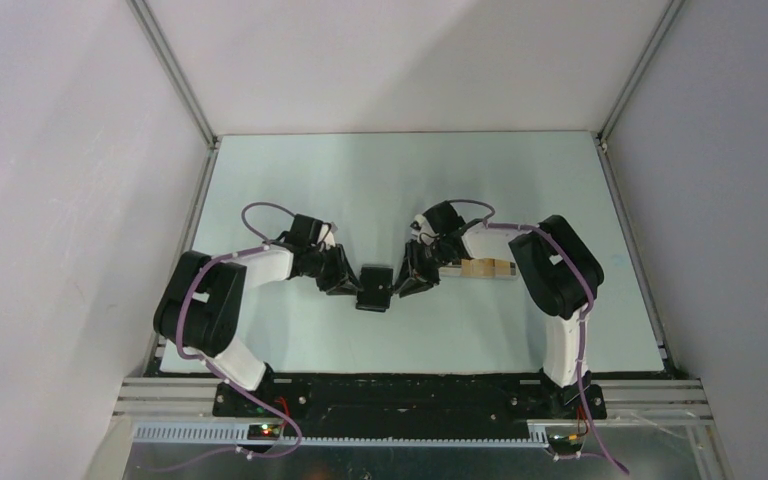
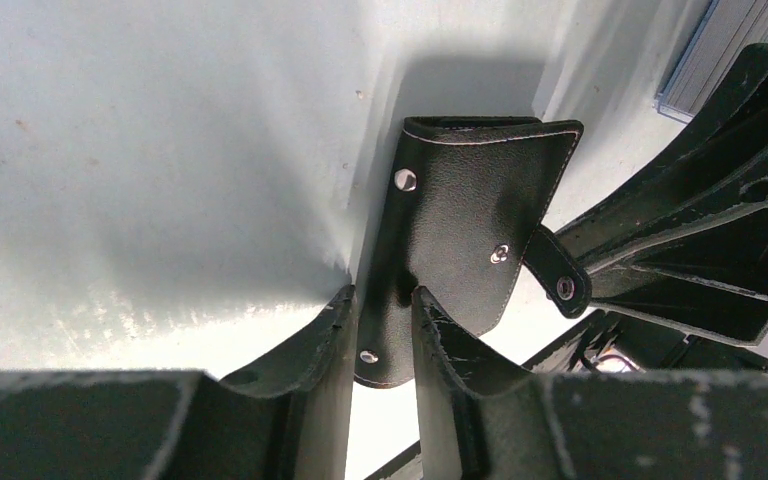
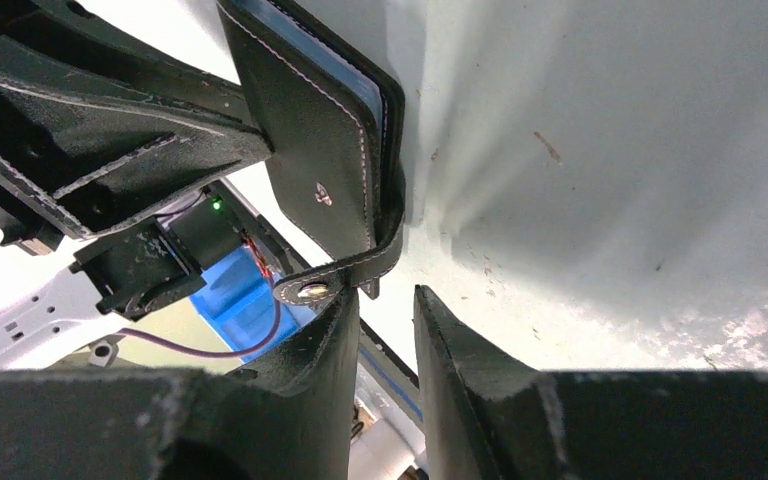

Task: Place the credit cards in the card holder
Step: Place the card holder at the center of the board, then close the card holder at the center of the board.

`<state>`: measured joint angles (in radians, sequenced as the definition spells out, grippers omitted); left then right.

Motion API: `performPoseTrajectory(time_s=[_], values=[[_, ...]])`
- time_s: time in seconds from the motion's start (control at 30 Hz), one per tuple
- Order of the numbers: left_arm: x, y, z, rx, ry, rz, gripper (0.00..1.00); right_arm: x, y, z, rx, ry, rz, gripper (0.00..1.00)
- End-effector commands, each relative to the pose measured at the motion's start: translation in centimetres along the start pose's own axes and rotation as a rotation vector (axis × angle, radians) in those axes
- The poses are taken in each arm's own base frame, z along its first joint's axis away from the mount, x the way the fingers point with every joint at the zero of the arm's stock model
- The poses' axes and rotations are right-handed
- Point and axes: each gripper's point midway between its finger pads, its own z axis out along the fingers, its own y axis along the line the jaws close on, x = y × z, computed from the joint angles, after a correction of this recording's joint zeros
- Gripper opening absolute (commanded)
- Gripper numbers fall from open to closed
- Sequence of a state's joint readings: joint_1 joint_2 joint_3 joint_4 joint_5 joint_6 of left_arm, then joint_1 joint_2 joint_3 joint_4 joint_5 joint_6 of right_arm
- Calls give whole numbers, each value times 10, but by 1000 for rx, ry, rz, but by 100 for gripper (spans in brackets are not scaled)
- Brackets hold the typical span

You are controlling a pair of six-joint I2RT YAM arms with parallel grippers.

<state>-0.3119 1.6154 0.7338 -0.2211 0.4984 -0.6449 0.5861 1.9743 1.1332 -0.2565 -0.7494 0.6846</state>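
Between left gripper and right gripper: black card holder.
Left pinches holder's edge; right stands narrowly parted, closure strap touching one fingertip.

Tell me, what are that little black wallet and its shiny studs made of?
The card holder looks like black leather or a leather imitation: fine grain, soft sheen, pale stitching along the edges. Its studs look like polished metal, bright and mirror-like. The lining is smooth blue, material unclear.

We see the black stitched card holder mid-table, partly open, with metal studs, blue lining and a loose snap strap. The orange-yellow credit cards lie apart, to its right.
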Motion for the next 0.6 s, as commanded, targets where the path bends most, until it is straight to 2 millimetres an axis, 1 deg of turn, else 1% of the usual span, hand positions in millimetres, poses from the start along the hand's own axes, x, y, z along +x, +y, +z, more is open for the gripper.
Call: performPoseTrajectory(time_s=[0.0, 0.17, 0.3, 0.47, 0.57], values=[[-3, -3, -2, 20, -16, 33, 31, -7, 27, -9, -95, -25, -43, 31], [-3, -6, -3, 35, -14, 38, 32, -8, 33, -8, -133, -17, -48, 31], [-3, -9, -3, 46, -13, 42, 34, -13, 35, -5, -151, -27, -42, 31], [-3, -11, -2, 62, -7, 36, 35, -12, 24, 5, -131, -12, -13, 31], [-2, -10, -2, 57, -9, 35, 35, -11, 15, 6, -90, -18, -16, 31]])
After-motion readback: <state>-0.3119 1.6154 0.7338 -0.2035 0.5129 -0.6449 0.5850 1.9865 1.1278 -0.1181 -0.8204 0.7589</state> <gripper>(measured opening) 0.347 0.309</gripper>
